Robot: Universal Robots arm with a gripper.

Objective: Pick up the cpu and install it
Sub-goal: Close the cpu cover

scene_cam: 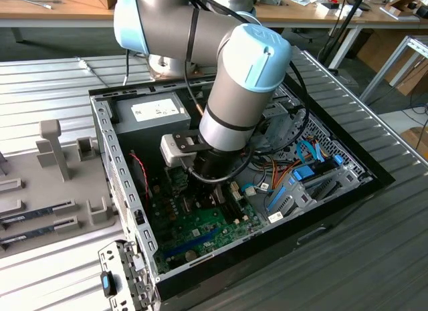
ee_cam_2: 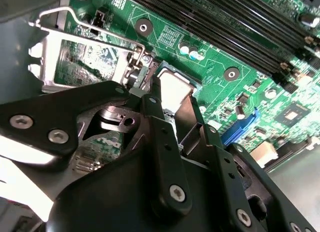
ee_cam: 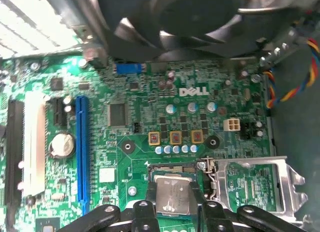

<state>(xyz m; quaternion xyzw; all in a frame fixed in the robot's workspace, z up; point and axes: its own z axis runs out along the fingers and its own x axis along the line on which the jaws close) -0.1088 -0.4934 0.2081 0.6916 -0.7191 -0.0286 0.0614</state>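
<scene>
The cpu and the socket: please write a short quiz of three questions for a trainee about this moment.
1. True or false: the cpu lies on the grey tray outside the computer case.
2. The socket's metal load plate is: A) swung open, B) closed over the chip.
3. What sits between the fingers of the gripper?

Key: 1 false; 2 A; 3 the cpu, over the socket on the green motherboard.

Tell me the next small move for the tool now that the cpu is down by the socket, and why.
Probably a short, slow descent, keeping the grip. In both wrist views the tool holds the cpu between its fingers, right over the open socket, with the retention frame flipped aside. Whether the chip is fully seated cannot be told, so releasing seems premature.
</scene>
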